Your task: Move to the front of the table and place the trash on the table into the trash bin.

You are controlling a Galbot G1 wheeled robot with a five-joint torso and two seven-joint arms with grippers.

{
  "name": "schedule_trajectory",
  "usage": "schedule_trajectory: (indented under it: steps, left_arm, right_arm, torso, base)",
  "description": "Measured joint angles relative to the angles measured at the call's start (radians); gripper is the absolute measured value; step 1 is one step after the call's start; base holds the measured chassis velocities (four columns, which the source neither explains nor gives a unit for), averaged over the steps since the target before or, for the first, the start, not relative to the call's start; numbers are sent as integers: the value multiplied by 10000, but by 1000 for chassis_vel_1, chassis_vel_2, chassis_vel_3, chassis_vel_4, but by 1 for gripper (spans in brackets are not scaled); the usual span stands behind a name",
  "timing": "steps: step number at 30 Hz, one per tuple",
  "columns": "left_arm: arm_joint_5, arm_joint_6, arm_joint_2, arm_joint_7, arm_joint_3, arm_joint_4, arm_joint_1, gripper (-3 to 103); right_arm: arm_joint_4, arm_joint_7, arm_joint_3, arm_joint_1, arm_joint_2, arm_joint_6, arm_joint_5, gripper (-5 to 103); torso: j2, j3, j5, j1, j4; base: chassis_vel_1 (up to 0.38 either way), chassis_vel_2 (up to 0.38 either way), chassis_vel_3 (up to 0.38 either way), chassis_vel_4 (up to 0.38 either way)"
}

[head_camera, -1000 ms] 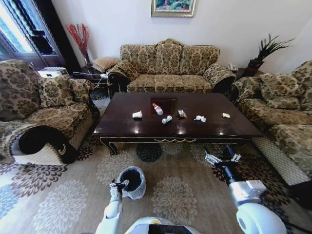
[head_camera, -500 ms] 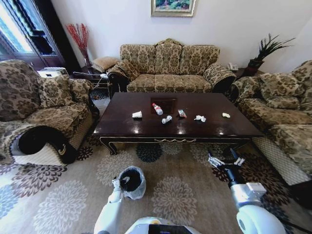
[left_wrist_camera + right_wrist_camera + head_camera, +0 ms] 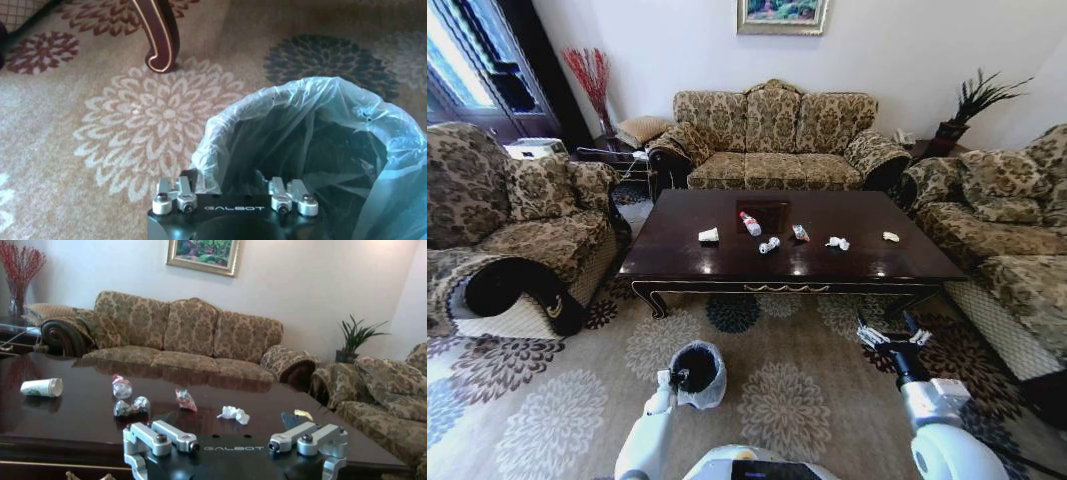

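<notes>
Since a second ago, right hand (image 3: 891, 334) drawn back lower, away from the desk (image 3: 677, 262) edge; left hand (image 3: 672, 378) lower too, closing on the near rim of the trash bin (image 3: 710, 386). Right fingers spread wide, holding nothing. Open carpet (image 3: 787, 400) between bin and desk. Cup (image 3: 709, 235), bottle (image 3: 749, 224), wrappers (image 3: 800, 233) and paper wad (image 3: 837, 243) mid-desk, well apart from both hands.
</notes>
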Motion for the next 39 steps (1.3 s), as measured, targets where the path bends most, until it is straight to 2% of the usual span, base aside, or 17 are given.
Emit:
schedule_trajectory:
  steps: [4, 5, 7, 8, 10, 11, 15, 22, 26, 30, 31, 32, 34, 35, 37, 38, 39]
  left_arm:
    - [-21, -9, -56, -74, 1, 73, -62, 39]
    - [-21, -9, -56, -74, 1, 73, -62, 39]
    - [-23, -8, -79, -83, 10, 99, -60, 28]
    - [-23, -8, -79, -83, 10, 99, -60, 28]
    - [-23, 11, -77, -87, 19, 123, -39, 18]
    - [-23, 11, -77, -87, 19, 123, -39, 18]
    - [-44, 61, -88, -54, 25, 108, -6, 5]
    - [-323, 71, -32, 0, 23, -65, 53, 3]
    - [-469, 37, 193, 113, 45, -701, 340, 3]
    - [-811, -47, 860, 364, 78, -2225, 1205, 3]
    - [-811, -47, 860, 364, 78, -2225, 1205, 3]
    - [-942, -145, 1072, 518, 88, -2724, 1516, 3]
    - [-1158, -343, 1427, 828, 102, -3785, 2113, 3]
    - [-1158, -343, 1427, 828, 102, -3785, 2113, 3]
    - [-1705, -393, 1940, 1095, 51, -5606, 3032, 3]
    - [-1705, -393, 1940, 1095, 51, -5606, 3032, 3]
    - [-2056, -335, 2144, 1148, -46, -6639, 3455, 3]
  right_arm:
    - [-6, -1, 0, 35, -29, 3, -54, 100]
    - [-6, -1, 0, 35, -29, 3, -54, 100]
    - [3, 0, -8, 75, -77, -8, -66, 100]
    - [3, 0, -8, 75, -77, -8, -66, 100]
    - [20, 3, -20, 100, -98, -29, -76, 100]
    - [20, 3, -20, 100, -98, -29, -76, 100]
    - [22, 7, -49, 108, -70, -32, -132, 100]
    - [120, 41, -30, 86, -71, -47, -147, 100]
    - [150, 53, -12, 120, -134, -77, -131, 100]
    - [164, 71, -73, 312, -304, -203, 1, 100]
    - [164, 71, -73, 312, -304, -203, 1, 100]
    - [152, 82, -101, 336, -464, -217, 147, 100]
    - [141, 93, -118, 248, -899, -266, 534, 100]
    - [141, 93, -118, 248, -899, -266, 534, 100]
    - [124, 71, 19, 165, -1544, -359, 1091, 100]
    - [124, 71, 19, 165, -1544, -359, 1091, 100]
    - [120, 68, 72, 236, -1801, -419, 1323, 100]
  torso:
    - [0, 0, 5, 0, 2]
    - [0, 0, 5, 0, 2]
    - [0, 0, 3, 0, 2]
    - [0, 0, 3, 0, 2]
    - [0, 0, 2, 0, 2]
    - [0, 0, 2, 0, 2]
    - [0, 0, -5, 0, -2]
    - [0, 0, -3, 0, -1]
    - [0, 0, -1, 0, -1]
    - [0, 0, 3, 0, 0]
    - [0, 0, 3, 0, 0]
    - [0, 0, 1, 0, 7]
    - [0, 0, -3, 0, 6]
    - [0, 0, -3, 0, 6]
    - [0, 0, -1, 0, 0]
    - [0, 0, -1, 0, 0]
    - [0, 0, 0, -1, 1]
  base:
    - [0, 0, 0, 0]
    - [0, 0, 0, 0]
    - [0, 0, 0, 0]
    - [0, 0, 0, 0]
    - [0, 0, 0, 0]
    - [0, 0, 0, 0]
    - [0, 0, 0, 0]
    - [0, 0, 0, 0]
    - [0, 0, 0, 0]
    - [0, 0, 0, 0]
    - [0, 0, 0, 0]
    - [0, 0, 0, 0]
    - [0, 0, 0, 0]
    - [0, 0, 0, 0]
    - [0, 0, 0, 0]
    - [0, 0, 0, 0]
    - [0, 0, 0, 0]
